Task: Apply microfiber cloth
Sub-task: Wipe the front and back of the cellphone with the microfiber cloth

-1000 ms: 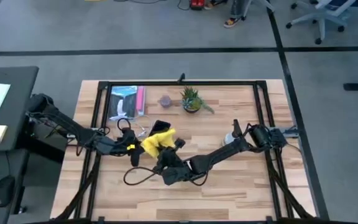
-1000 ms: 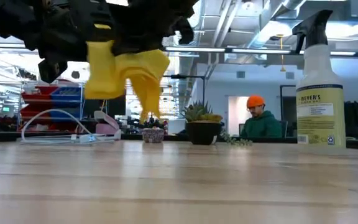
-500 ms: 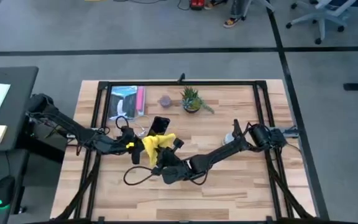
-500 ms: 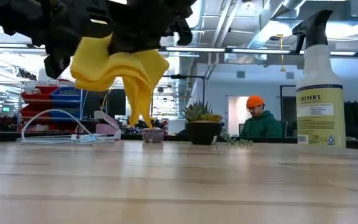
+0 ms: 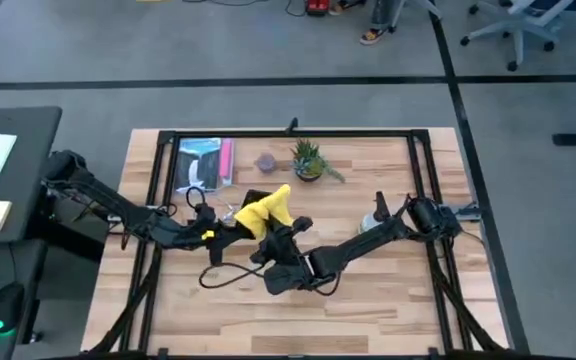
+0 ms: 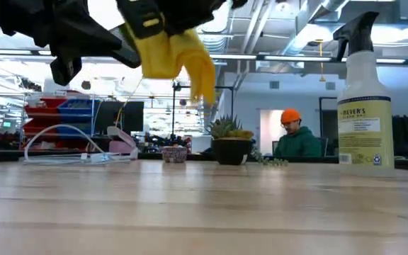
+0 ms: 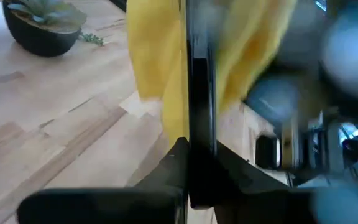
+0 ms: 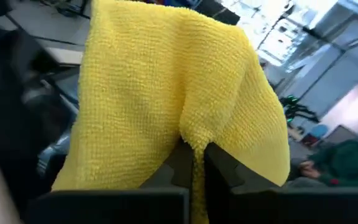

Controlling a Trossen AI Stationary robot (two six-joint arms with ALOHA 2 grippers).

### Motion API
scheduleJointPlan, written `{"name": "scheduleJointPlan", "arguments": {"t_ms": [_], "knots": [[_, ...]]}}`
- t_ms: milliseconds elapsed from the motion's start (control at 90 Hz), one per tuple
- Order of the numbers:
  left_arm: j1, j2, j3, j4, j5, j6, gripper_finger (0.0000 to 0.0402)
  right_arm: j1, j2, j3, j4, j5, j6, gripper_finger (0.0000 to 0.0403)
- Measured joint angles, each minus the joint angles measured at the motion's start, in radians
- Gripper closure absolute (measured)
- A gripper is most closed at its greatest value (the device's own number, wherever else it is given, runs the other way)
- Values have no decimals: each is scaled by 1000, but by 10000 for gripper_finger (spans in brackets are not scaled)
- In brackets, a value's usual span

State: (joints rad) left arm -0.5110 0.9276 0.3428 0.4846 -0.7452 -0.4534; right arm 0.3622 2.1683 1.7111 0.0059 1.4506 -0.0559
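Both grippers meet mid-table: right gripper [image 8: 194, 163] fingers clamped on microfiber cloth [image 5: 265, 212], left gripper [image 7: 188, 158] clamped on smartphone [image 7: 199, 93], prob. braced for wiping.

Two dark jointed arms (matte black throughout) with a small yellow mark near the left wrist.

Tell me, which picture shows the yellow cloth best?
The right wrist view: the microfiber cloth fills it, pinched in the right gripper. The high view shows it small, the low view hanging above the table, and the left wrist view only strips beside a dark edge.
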Motion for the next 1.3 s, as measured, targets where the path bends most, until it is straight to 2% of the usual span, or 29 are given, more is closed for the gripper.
{"name": "scheduleJointPlan", "arguments": {"t_ms": [156, 311, 489, 567, 833, 1033, 1144, 1300], "knots": [[0, 1, 0, -8, -6, 1, 387, 0, -23, 2, 30, -44, -3, 403], [0, 1, 0, -2, -16, 1, 387, -12, -4, 2, 71, -238, 44, 403], [1, 2, -3, -13, -31, 1, 387, -27, 28, 2, 102, -337, 38, 403], [1, 2, -3, -12, -26, 1, 387, -33, 28, 2, 110, -336, 11, 403], [-16, 1, -2, -41, -17, -14, 387, -69, 2, 2, 124, -160, -129, 403], [-17, 1, -2, -92, 7, -43, 387, -88, -14, 2, 155, -100, -163, 403], [-18, 1, -2, -92, 11, -42, 387, -88, -19, 2, 160, -127, -164, 403], [-19, 2, -2, -93, 14, -34, 387, -73, -11, 3, 155, -294, -73, 403]]}}
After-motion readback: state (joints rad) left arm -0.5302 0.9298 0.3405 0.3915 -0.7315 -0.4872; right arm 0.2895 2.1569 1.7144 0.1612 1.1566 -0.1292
